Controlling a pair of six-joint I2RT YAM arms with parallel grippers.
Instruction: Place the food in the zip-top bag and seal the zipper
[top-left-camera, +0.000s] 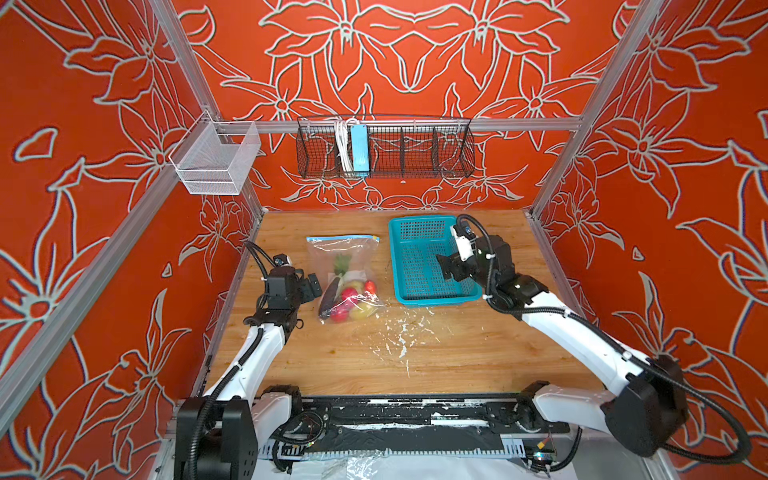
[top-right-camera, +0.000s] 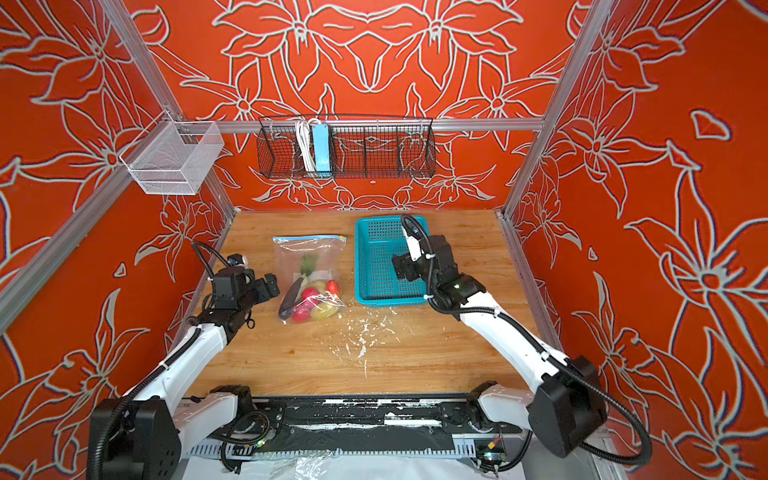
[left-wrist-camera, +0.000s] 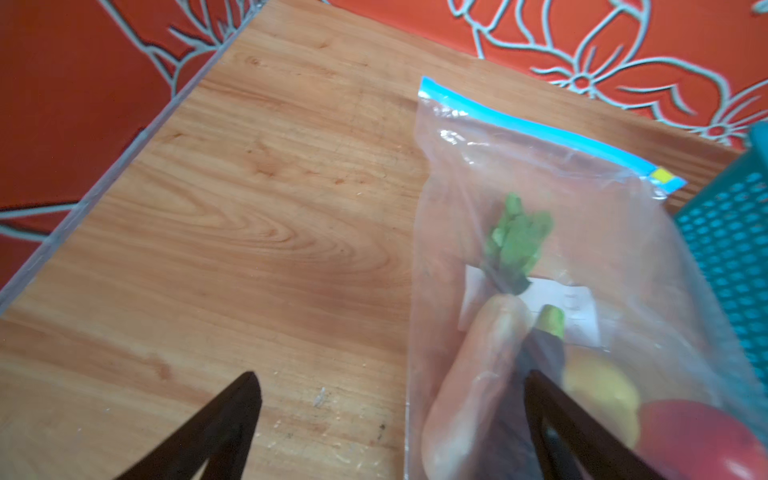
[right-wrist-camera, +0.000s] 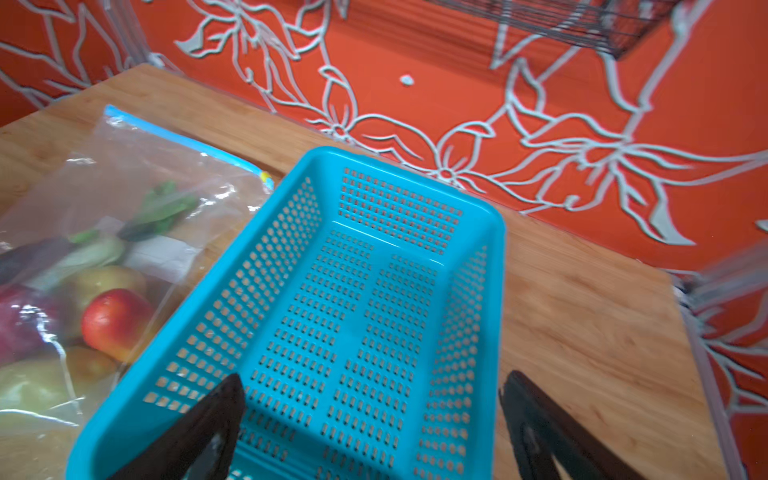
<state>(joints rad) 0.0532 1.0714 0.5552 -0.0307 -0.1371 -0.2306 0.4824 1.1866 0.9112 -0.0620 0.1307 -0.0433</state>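
While left end effector (left-wrist-camera: 392, 376) gapes empty, one finger (left-wrist-camera: 548, 411) possibly touches zip-top bag (left-wrist-camera: 582, 216).

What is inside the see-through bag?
Piled at the closed end of the zip-top bag are a dark eggplant, a leafy green vegetable, a red tomato and a yellowish potato. They overlap, so anything beneath the pile is hidden.

No writing can be read anywhere: the white label patch (left-wrist-camera: 575, 309) on the zip-top bag (left-wrist-camera: 615, 232) bears faint grey print, too blurred to make out.
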